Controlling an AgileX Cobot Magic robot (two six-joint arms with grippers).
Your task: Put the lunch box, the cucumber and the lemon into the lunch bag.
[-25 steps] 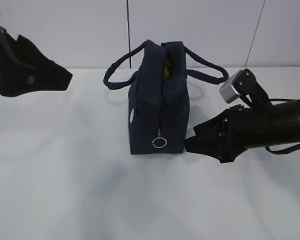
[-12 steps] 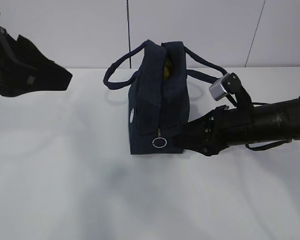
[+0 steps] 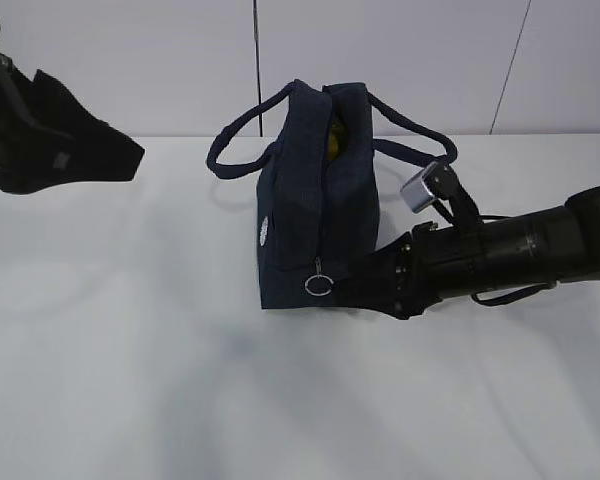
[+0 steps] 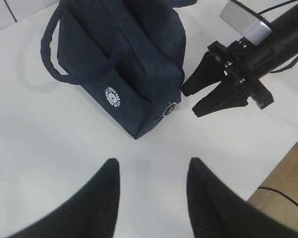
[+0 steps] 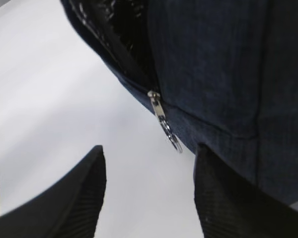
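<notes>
The navy lunch bag (image 3: 315, 215) stands upright on the white table, its end zipper facing me and the silver ring pull (image 3: 319, 286) low down. A patch of yellow, the lemon (image 3: 332, 144), shows through the open top. The lunch box and the cucumber are hidden. My right gripper (image 3: 348, 287) lies low at the bag's bottom right corner, open. In the right wrist view the ring pull (image 5: 176, 143) hangs just ahead of the right gripper (image 5: 149, 151), close to its right finger, and nothing is between the fingers. My left gripper (image 3: 130, 160) hovers open at far left, away from the bag (image 4: 124, 59).
The bag's two loop handles (image 3: 235, 150) hang out to either side. The zipper is open above the slider (image 5: 154, 96), showing dark shiny lining (image 5: 114, 20). The table edge (image 4: 288, 163) and a cable show at lower right in the left wrist view.
My right arm has slid left along the table until its fingertips reach the bag's lower corner beside the ring pull. The left arm and the bag have not moved.
</notes>
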